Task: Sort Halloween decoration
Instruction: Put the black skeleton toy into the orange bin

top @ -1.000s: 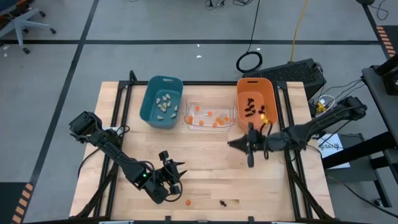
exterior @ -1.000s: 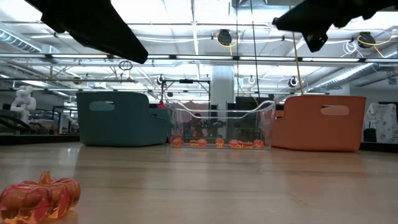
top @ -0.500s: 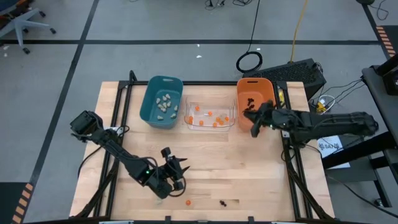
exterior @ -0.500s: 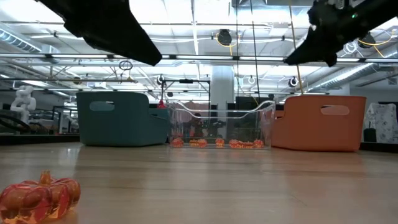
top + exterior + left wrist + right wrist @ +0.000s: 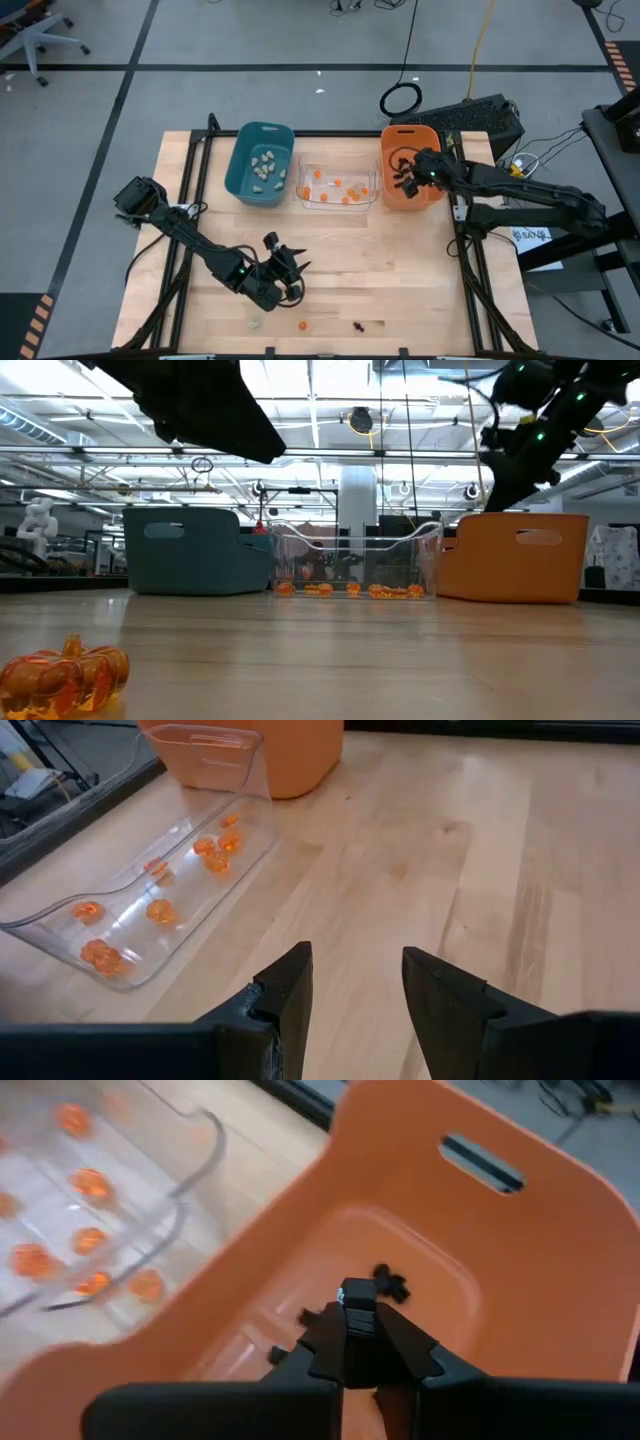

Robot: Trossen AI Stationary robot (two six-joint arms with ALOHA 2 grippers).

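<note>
Right wrist view: my right claw hangs over the orange plastic bin, pinched closed, maybe on a black spidery trinket.
Risk: I judge a sideways release could miss the bin.
Left claw: parted, empty, near worktop's front edge beside small round orange trinket.

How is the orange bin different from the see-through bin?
The orange bin is solid and holds black spidery trinkets; the clear bin is see-through and holds small orange round ones. The orange bin is taller in the low view. Both stand on the table's far side.
</note>
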